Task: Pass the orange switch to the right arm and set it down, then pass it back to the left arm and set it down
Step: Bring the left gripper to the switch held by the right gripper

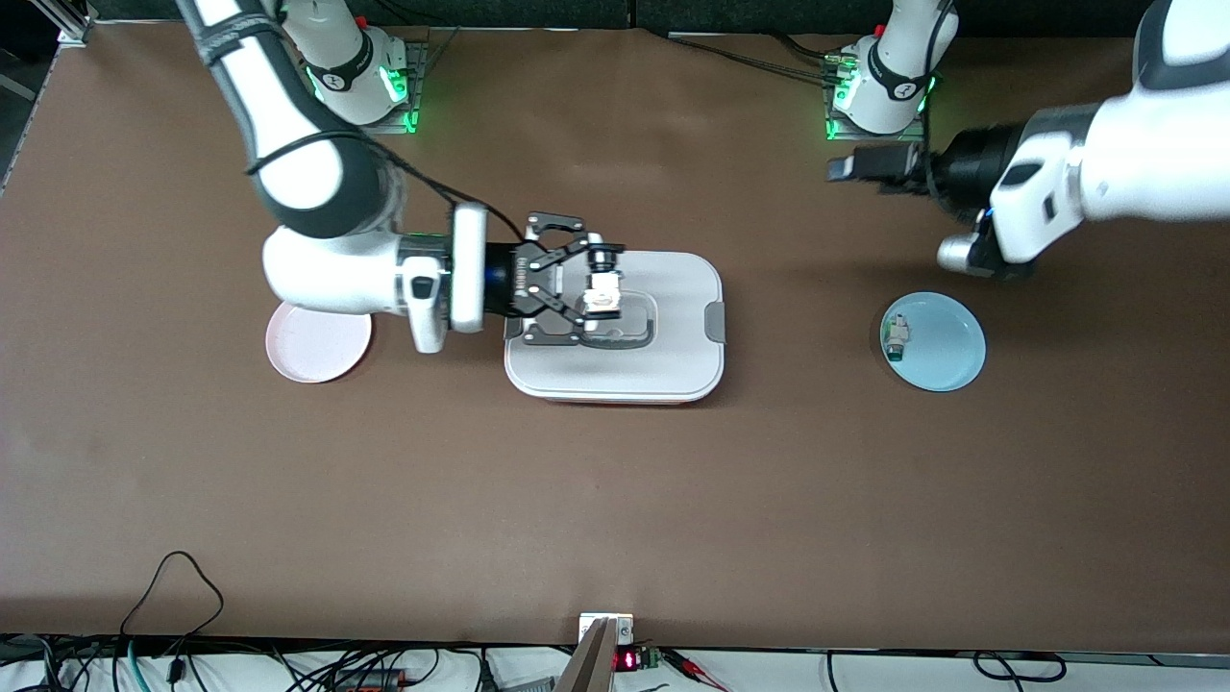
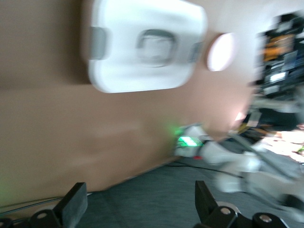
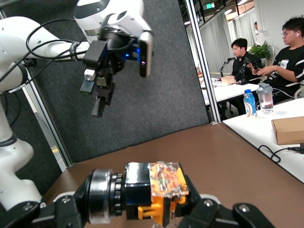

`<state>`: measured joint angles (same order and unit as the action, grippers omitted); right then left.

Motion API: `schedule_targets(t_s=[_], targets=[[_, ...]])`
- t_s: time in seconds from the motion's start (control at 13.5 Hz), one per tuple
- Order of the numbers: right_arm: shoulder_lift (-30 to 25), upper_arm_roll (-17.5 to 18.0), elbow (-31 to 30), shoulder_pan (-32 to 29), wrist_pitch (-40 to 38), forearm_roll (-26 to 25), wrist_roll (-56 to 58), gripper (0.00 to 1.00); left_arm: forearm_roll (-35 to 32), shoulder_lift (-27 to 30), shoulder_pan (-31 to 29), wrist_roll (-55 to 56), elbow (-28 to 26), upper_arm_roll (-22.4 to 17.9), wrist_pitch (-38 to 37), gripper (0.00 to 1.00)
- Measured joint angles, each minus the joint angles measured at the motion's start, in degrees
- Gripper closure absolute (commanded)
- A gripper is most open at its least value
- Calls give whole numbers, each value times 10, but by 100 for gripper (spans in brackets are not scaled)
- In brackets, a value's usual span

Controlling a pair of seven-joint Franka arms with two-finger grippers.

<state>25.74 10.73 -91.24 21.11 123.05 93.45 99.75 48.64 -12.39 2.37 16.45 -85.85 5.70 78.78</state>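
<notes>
My right gripper (image 1: pixel 598 281) is shut on the orange switch (image 1: pixel 605 298) and holds it in the air over the lid of the white box (image 1: pixel 673 356). In the right wrist view the switch (image 3: pixel 159 187) shows a black body, a silver ring and an orange end, clamped between the fingers of the right gripper (image 3: pixel 159 209). My left gripper (image 1: pixel 839 168) is open and empty, up in the air near the left arm's base, apart from the box. It also shows in the right wrist view (image 3: pixel 99 95). In the left wrist view its fingers (image 2: pixel 76 202) stand wide apart, with the box (image 2: pixel 142 71) seen farther off.
A blue plate (image 1: pixel 947 351) holding a small white part with a green end (image 1: pixel 896 336) lies toward the left arm's end. A pink plate (image 1: pixel 312 351) lies beside the box toward the right arm's end and also shows in the left wrist view (image 2: pixel 221 51).
</notes>
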Motion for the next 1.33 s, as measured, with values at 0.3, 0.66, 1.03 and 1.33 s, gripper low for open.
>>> schedule_targets(t_s=[0.3, 0.66, 1.03, 1.33], targets=[[22, 0, 29, 50, 53, 42, -2, 68, 146, -78, 0, -23, -5, 1, 67, 0], [38, 0, 58, 62, 69, 66, -4, 68, 264, -87, 0, -159, -82, 1, 119, 0], [41, 0, 59, 68, 75, 66, -5, 68, 323, -84, 14, -169, -106, 6, 166, 0], [42, 0, 59, 70, 81, 66, -5, 68, 354, -84, 25, -169, -119, 35, 221, 0]])
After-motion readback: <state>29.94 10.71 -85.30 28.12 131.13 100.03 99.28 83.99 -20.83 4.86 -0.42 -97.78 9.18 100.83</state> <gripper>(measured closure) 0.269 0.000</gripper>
